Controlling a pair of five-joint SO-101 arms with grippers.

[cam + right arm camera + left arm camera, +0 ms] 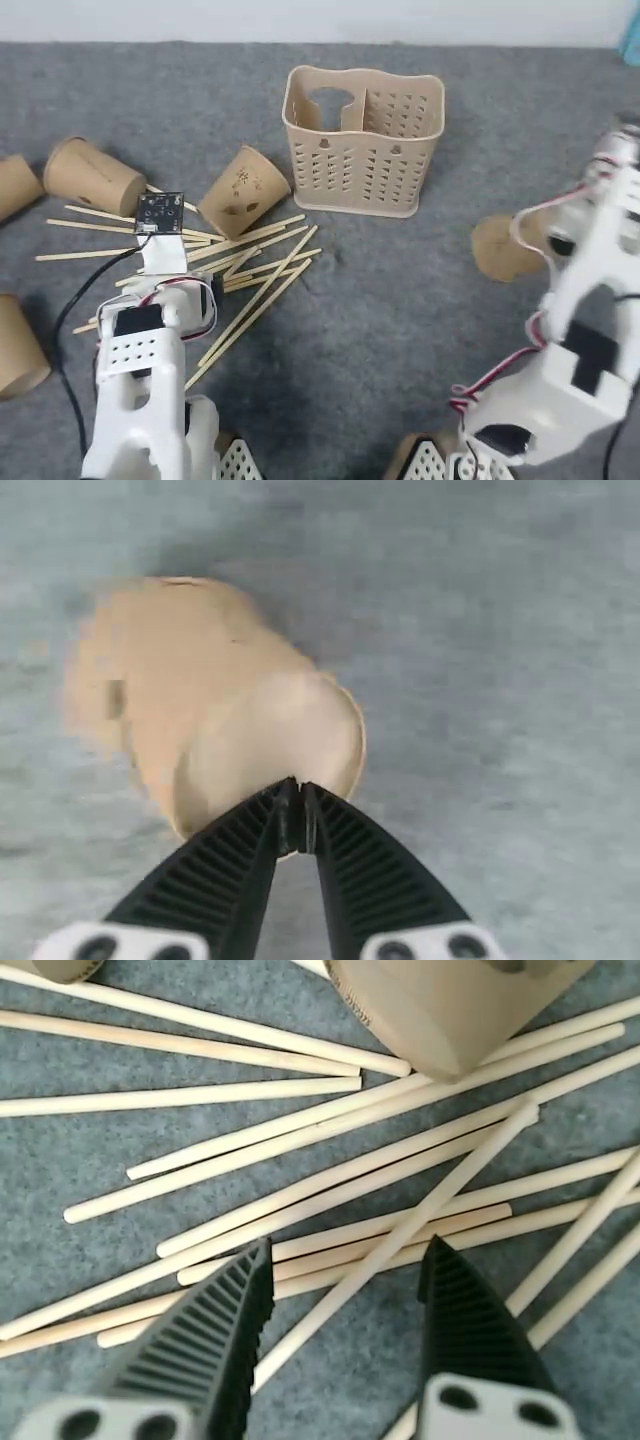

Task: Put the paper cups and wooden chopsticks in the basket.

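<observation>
Grey felt covers the counter, with a pale wall behind. From the high view, the basket (365,150) stands upright well beyond both arms, and I see nothing in either of its two compartments. The sticks (255,270) lie fanned out flat just ahead of the left arm (150,350), which is clearly the nearer arm to them. A tipped cup (243,190) lies past the sticks, between the left jaws and the basket. The other cups (92,175) lie farther off to that arm's outer side. The right arm (590,300) is at the right cup (497,248), which sits well apart from the basket.

From the left wrist view, the left jaws stand wide open and hold nothing, their tips low over the sticks. One stick (400,1240) runs slantwise through the gap, neither square to the jaws nor in line with them. I judge that closing now would catch it askew, so a small turn of the wrist would help. The tipped cup (450,1010) lies just beyond the tips.

From the right wrist view, the right jaws are closed to a sliver, seemingly pinching the near rim of the right cup (250,730). Its mouth faces the jaws and its body stretches away from them.
</observation>
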